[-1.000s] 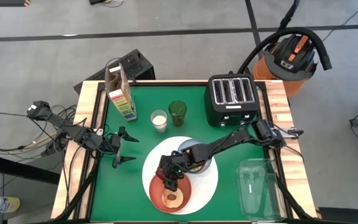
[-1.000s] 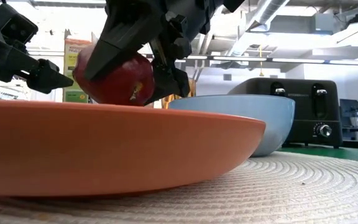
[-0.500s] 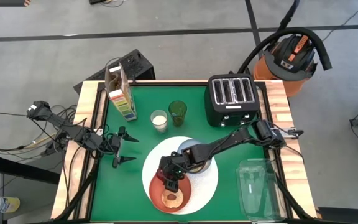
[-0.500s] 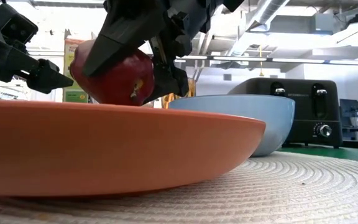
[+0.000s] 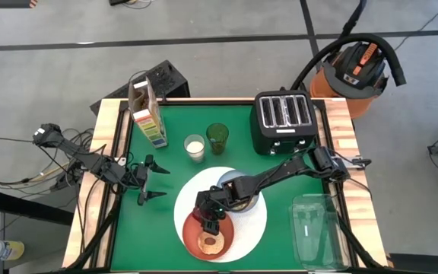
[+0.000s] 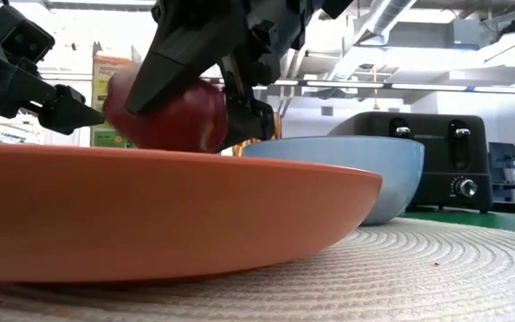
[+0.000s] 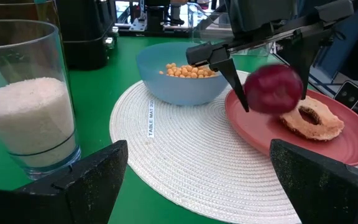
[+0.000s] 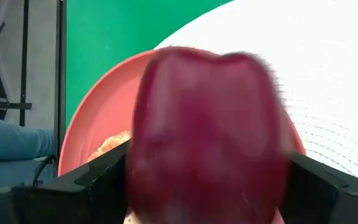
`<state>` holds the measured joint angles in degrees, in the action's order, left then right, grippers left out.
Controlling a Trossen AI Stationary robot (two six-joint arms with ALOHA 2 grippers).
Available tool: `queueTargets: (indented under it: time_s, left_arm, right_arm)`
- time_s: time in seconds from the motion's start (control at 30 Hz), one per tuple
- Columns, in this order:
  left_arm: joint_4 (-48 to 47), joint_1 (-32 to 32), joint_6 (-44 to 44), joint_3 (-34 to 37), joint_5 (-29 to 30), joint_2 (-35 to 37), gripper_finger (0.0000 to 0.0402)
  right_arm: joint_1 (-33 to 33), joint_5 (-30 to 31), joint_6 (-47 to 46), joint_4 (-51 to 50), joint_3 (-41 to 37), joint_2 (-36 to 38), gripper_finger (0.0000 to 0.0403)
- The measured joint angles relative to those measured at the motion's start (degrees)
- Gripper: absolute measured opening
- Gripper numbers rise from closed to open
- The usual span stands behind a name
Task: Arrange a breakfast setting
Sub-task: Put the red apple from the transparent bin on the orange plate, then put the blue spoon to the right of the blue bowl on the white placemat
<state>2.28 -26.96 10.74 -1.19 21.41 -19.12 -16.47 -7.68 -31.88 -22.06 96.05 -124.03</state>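
Note:
A dark red apple point(image 7: 273, 89) sits blurred between the fingers of my right gripper point(image 7: 272, 93), just above the orange-red plate point(image 5: 192, 233). The gripper itself looks sharp, and its fingers stand on either side of the apple. A bagel half point(image 7: 312, 118) lies on the same plate. The plate and a light-blue bowl point(image 7: 179, 84) of cereal rest on a large round white woven mat point(image 5: 254, 225). At the table's left edge my left gripper point(image 5: 157, 183) waits open, with nothing between its fingers. My right gripper comes at the apple point(image 6: 173, 116) slanting down from the table's far right, one finger point(image 7: 232, 74) on each side. The apple is blurred, and I cannot tell whether the fingers touch it. The plate's rim hides its underside in the low view.
A glass of white grains, a green cup point(image 5: 217, 137) and a cereal box point(image 5: 147, 114) stand at the far left. A black toaster point(image 5: 284, 118) is at the far right, and a clear container point(image 5: 314, 228) at the near right.
The apple has sunk a little between my right gripper's fingers toward the orange-red plate, and it shows blurred now. The gripper has stayed where it was.

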Motion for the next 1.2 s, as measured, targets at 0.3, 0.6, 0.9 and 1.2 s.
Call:
queueTargets:
  time_s: [0.3, 0.6, 0.9, 1.2]
  left_arm:
    - [0.01, -0.02, 0.0, 0.0, 0.0, 0.0, 0.0378]
    - [0.0, 0.0, 0.0, 0.0, -0.01, 0.01, 0.0378]
    - [0.01, 0.0, 0.0, 0.0, -0.02, 0.01, 0.0378]
    - [0.01, -0.02, 0.0, 0.0, -0.02, 0.01, 0.0378]
  right_arm:
    - [0.0, 0.01, 0.31, -0.23, 0.0, 0.0, 0.0358]
    - [0.0, 0.04, 0.42, -0.2, 0.0, 0.24, 0.0358]
    - [0.66, 0.11, -0.4, -9.84, 7.81, 0.52, 0.0358]
    - [3.09, -0.03, -1.7, -22.94, 18.82, 0.57, 0.0358]
